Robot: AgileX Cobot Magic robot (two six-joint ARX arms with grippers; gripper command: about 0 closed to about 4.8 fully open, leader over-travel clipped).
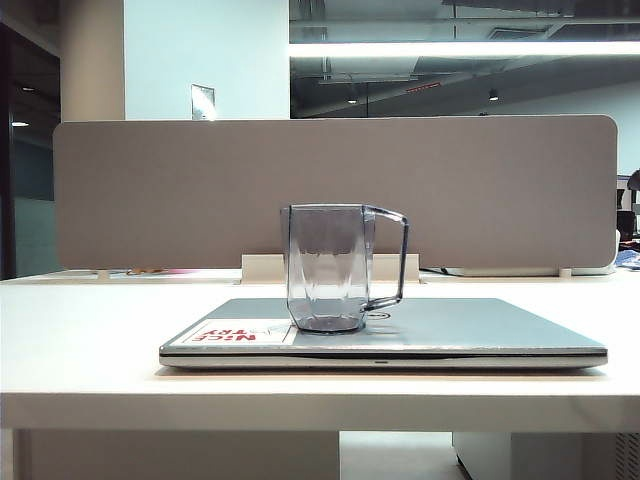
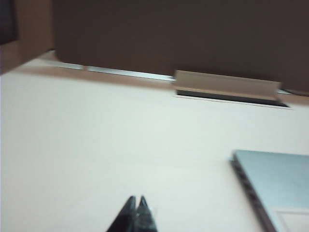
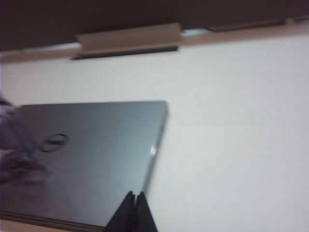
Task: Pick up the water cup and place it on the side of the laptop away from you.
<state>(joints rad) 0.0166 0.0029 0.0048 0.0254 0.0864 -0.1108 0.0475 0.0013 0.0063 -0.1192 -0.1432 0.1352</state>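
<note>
Exterior view only: cup (image 1: 330,268) upright on the closed laptop (image 1: 450,328) lid, near the lid's middle, handle to the right, base touching the lid just beside the white sticker (image 1: 232,334) with red lettering. Laptop flat on the white table (image 1: 80,340), grey divider panel (image 1: 330,190) standing behind it, white bracket (image 1: 400,268) at the panel's foot behind the cup. No arms or grippers visible in this view. Left wrist view: left gripper (image 2: 135,201) over bare table (image 2: 96,145), fingertips pressed together, nothing between them; only a corner and side edge of the laptop (image 2: 275,179) visible, well apart from the tips; bracket (image 2: 224,84) and dark panel (image 2: 169,34) beyond; no cup here. Right wrist view: right gripper (image 3: 134,195) with tips together, nothing held, above the laptop (image 3: 96,154) edge near a corner; round logo (image 3: 54,142) visible on the lid, not seen clearly from outside; cup (image 3: 12,145) only a blurred sliver at the frame edge beside the logo, well apart from the tips. Bracket (image 3: 128,38) at the far table (image 3: 231,121) edge. Both wrist views motion-blurred; sticker text unreadable in the left one.
</note>
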